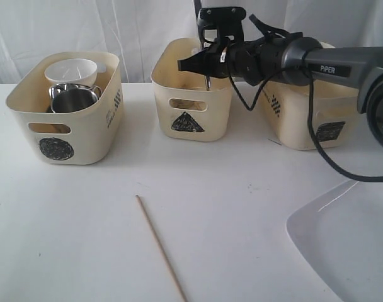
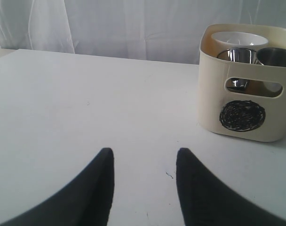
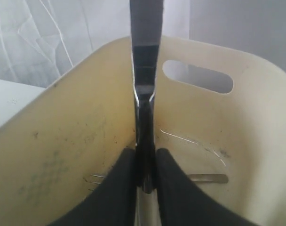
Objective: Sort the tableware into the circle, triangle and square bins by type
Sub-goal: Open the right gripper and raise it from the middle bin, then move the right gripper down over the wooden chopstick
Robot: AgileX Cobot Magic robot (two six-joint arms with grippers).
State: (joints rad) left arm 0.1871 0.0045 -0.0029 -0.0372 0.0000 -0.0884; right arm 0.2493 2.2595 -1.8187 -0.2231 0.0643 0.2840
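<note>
My right gripper [image 1: 201,63] hangs over the triangle bin [image 1: 191,119], shut on a steel knife [image 3: 145,56] that stands on end between its fingertips [image 3: 122,169]. Fork tines [image 3: 98,178] and another steel handle [image 3: 209,178] lie on that bin's floor. The circle bin [image 1: 84,135] at the left holds a white bowl [image 1: 70,69] and steel mugs [image 1: 72,99]. One wooden chopstick [image 1: 160,245] lies on the table in front. A large white square plate [image 1: 349,239] sits at the front right. My left gripper [image 2: 144,153] is open above bare table, left of the circle bin [image 2: 213,94].
The square bin [image 1: 305,119] stands at the back right, partly behind my right arm [image 1: 317,60]. A black cable [image 1: 324,151] loops down in front of it. White curtains close off the back of the table.
</note>
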